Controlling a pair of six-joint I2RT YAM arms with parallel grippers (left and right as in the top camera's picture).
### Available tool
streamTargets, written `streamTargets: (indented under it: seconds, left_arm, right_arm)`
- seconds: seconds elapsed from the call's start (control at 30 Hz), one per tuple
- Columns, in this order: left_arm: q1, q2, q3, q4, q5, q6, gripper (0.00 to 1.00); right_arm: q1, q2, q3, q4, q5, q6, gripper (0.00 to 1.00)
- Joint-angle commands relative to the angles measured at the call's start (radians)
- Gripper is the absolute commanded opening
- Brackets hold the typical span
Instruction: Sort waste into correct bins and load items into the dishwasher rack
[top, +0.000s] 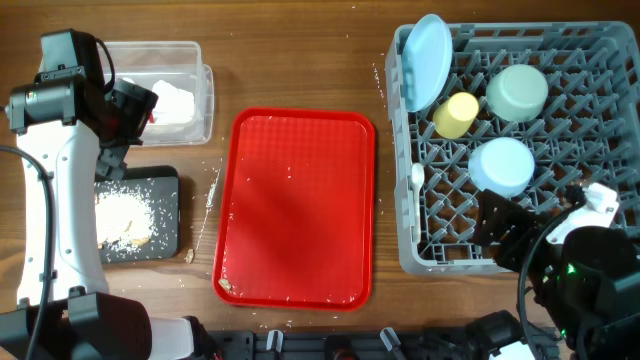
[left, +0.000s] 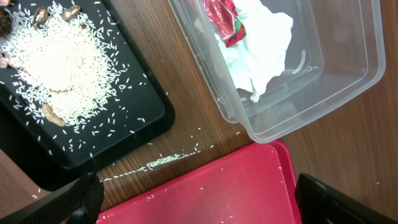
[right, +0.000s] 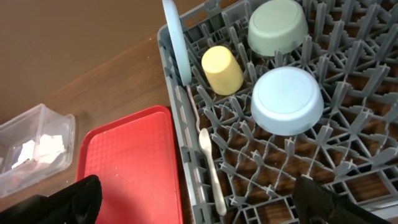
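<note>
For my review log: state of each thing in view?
Clear plastic tub: holds white napkin, red wrapper.
Black rectangular tray: holds rice scraps.
Red serving tray: stray grains.
Light blue plate: on edge in grey rack.
Yellow cup: tilted, racked.
Pale green bowl: inverted.
Light blue bowl: inverted.
White plastic spoon: lying in rack.
Left end effector: open.
Right end effector: open.

A brown wood grain with a low sheen is shown by the tabletop (top: 300, 60). The red tray (top: 300, 200) is seen as finely pebbled plastic. The tub (left: 348, 81) is made of clear, glossy plastic; the napkin (left: 261, 50) in it is crumpled white paper, the wrapper (left: 224, 18) shiny red film. The black tray (left: 143, 118) is finished matt, the grey rack (top: 408, 240) moulded in dull plastic, the light blue bowl (right: 286, 99) smooth
</note>
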Motion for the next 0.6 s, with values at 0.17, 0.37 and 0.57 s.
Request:
streamTargets:
  seconds: [0.17,0.37,0.57]
  left_arm:
    - [0.004,0.004,0.005,0.001,-0.013,-0.005,1.0]
    - [0.004,0.004,0.005,0.001,-0.013,-0.005,1.0]
    - [0.004,0.004,0.005,0.0,-0.013,-0.005,1.0]
  right_arm:
    - [0.002,0.003,-0.01,0.003,-0.008,0.034,1.0]
    - [0.002,0.003,-0.011,-0.067,0.012,0.025,1.0]
    - [-0.016,-0.055,-0.155,0.121,-0.043,-0.093,1.0]
